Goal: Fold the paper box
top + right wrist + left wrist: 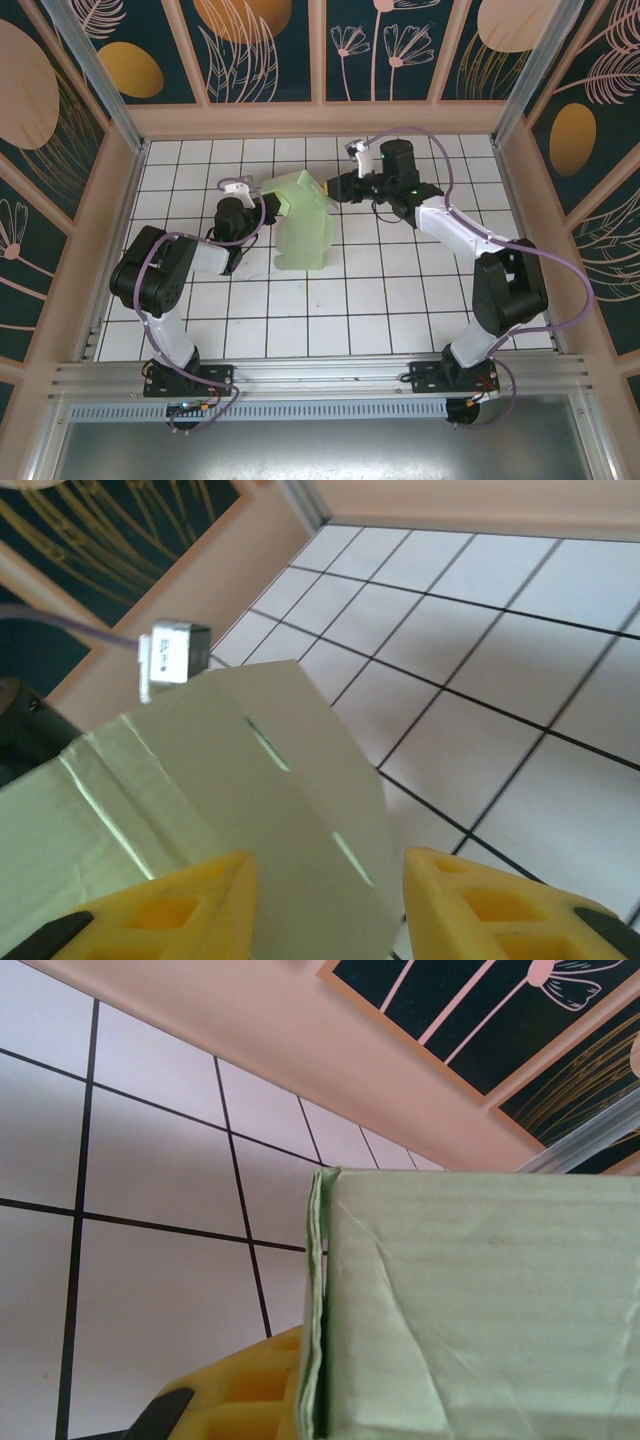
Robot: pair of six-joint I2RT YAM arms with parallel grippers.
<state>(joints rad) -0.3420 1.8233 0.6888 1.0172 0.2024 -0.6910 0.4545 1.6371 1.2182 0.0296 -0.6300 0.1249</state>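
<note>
The left gripper (258,208) is clenched on an edge of the paper box (302,225), which sits between the two grippers. The right gripper (328,868) has its fingers parted astride a flap. If it closes askew, it could crease the thin card or pull it out of the left pinch.

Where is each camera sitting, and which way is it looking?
Top: high behind the arms, looking down at the table; both arms, left claw, right claw show.
Left wrist: on the left arm, looking along the green box; one yellow finger shows.
Right wrist: on the right arm, facing a box flap between two yellow fingers.
All share the box.
</note>
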